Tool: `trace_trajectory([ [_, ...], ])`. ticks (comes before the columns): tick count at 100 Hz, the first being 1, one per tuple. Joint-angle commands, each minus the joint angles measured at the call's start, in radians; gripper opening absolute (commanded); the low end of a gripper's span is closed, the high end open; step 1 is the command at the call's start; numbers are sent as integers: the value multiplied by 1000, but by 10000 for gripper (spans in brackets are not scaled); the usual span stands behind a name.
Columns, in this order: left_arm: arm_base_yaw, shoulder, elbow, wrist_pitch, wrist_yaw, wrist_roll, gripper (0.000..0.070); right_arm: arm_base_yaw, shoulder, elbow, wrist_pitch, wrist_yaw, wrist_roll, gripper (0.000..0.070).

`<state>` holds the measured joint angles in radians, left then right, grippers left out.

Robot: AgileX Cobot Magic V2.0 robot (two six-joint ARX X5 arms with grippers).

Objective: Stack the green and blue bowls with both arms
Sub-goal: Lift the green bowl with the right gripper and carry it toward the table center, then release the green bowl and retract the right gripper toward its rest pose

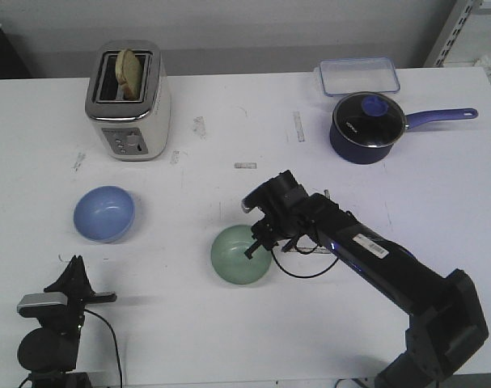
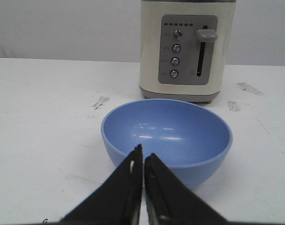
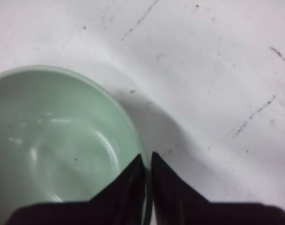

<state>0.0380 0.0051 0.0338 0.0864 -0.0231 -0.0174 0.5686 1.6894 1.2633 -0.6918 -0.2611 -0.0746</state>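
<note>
Right gripper (image 3: 147, 161) pinches the green bowl (image 1: 240, 254) rim; left gripper (image 2: 143, 154), closed, sits near the blue bowl (image 1: 104, 213).

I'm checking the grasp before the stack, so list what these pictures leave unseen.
- Right wrist view: the pale mint green glossy bowl is cut off by the frame edge; the black right gripper fingers hide the rim between them.
- Front view: the right gripper is seen from an angle that doesn't show whether it grips.
- Left wrist view: the black left gripper hides the light blue glossy bowl's near rim.
</note>
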Motion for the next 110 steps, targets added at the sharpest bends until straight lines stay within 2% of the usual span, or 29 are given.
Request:
trace_trajectory([
  [1, 1, -2, -20, 12, -2, 1, 1, 9, 23, 14, -6, -5, -9, 25],
  [7, 1, -2, -20, 12, -2, 1, 1, 9, 23, 14, -13, -5, -9, 91],
  [18, 1, -2, -20, 12, -2, 2, 1, 9, 20, 16, -13, -5, -9, 329],
  [25, 1, -2, -20, 12, -2, 2, 1, 9, 19, 21, -13, -5, -9, 420],
  [55, 1, -2, -20, 12, -2, 2, 1, -12, -58, 76, -19, 0, -10, 431],
  [62, 1, -2, -20, 12, -2, 2, 1, -31, -100, 88, -13, 0, -9, 422],
  [70, 1, -2, -20, 12, -2, 2, 1, -63, -156, 93, -1, 0, -9, 354],
  [86, 1, -2, -20, 12, -2, 2, 1, -160, -274, 93, -15, 30, -8, 6],
  [110, 1, -2, -20, 13, -3, 1, 1, -362, -407, 54, -63, 136, -6, 0],
])
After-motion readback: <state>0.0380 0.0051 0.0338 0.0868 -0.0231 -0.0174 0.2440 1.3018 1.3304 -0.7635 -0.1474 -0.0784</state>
